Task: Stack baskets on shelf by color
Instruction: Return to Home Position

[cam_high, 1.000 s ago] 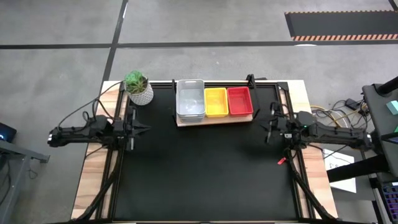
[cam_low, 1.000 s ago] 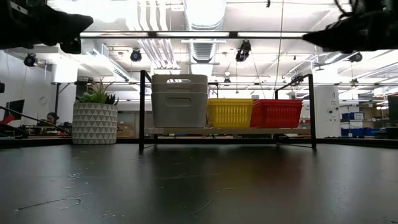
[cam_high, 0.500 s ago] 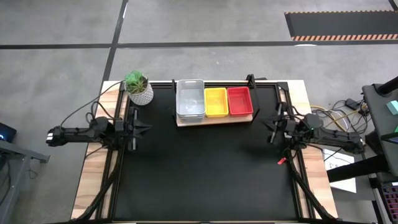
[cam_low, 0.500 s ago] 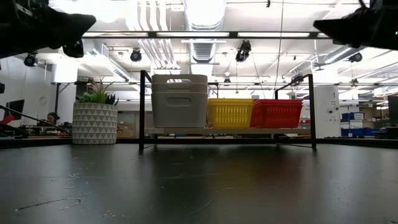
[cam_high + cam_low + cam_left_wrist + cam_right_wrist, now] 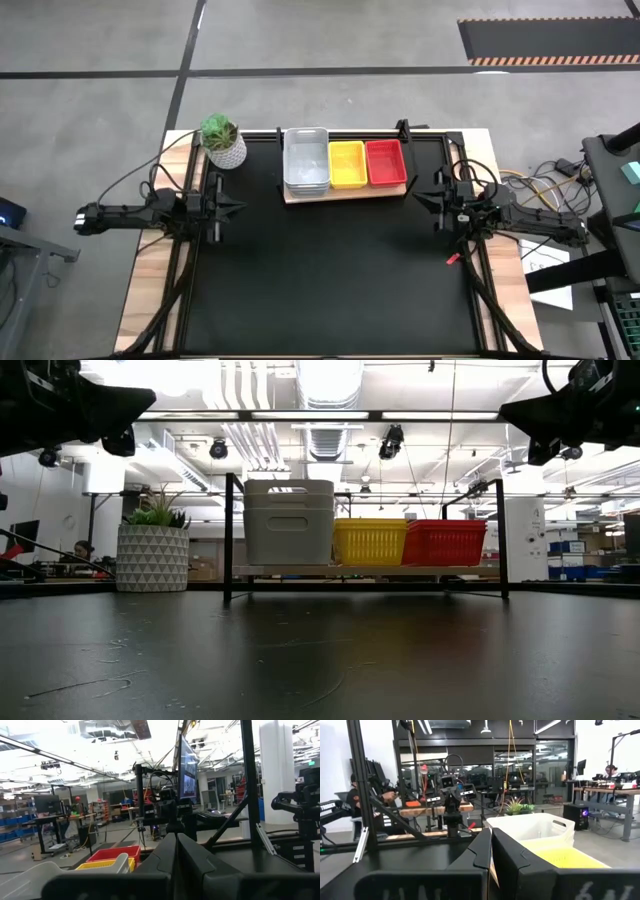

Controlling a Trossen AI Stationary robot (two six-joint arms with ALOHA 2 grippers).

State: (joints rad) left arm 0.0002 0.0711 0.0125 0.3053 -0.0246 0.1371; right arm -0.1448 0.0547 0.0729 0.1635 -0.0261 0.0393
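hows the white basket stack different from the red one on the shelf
Colour: the white stack is pale grey-white, the red stack red. Size: the white stack stands taller in the low view and covers more shelf from above than the red stack. Place: white at one end of the shelf, red at the other, the yellow baskets between. Both sit upright, open side up.

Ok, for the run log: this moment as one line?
shelf: grey baskets, yellow baskets, red baskets abreast | left gripper: shut, table left side | right gripper: shut, table right side
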